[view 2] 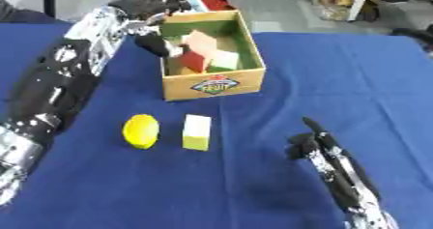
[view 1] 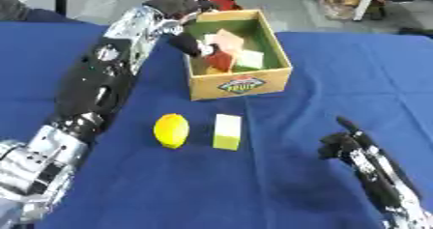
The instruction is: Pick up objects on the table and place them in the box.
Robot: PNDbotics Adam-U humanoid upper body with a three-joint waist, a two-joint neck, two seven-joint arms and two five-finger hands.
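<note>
Right hand [view 1: 342,145] idled low, fingers relaxed; left hand [view 1: 188,43] over box [view 1: 241,84], grip unclear; lemon [view 1: 171,130], block [view 1: 226,132] waited

I see the box [view 1: 241,85] toward the far middle of the bench [view 1: 338,78], blocks [view 1: 228,47] inside it. Left hand [view 1: 190,42] reaches over the box's left wall. Nearer me: lemon [view 1: 172,130] left, block [view 1: 226,132] just right of it, apart. Right hand [view 1: 342,143] sits at near right.

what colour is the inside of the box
Green, on the inner walls of the box; clearest in the left eye view.
</note>
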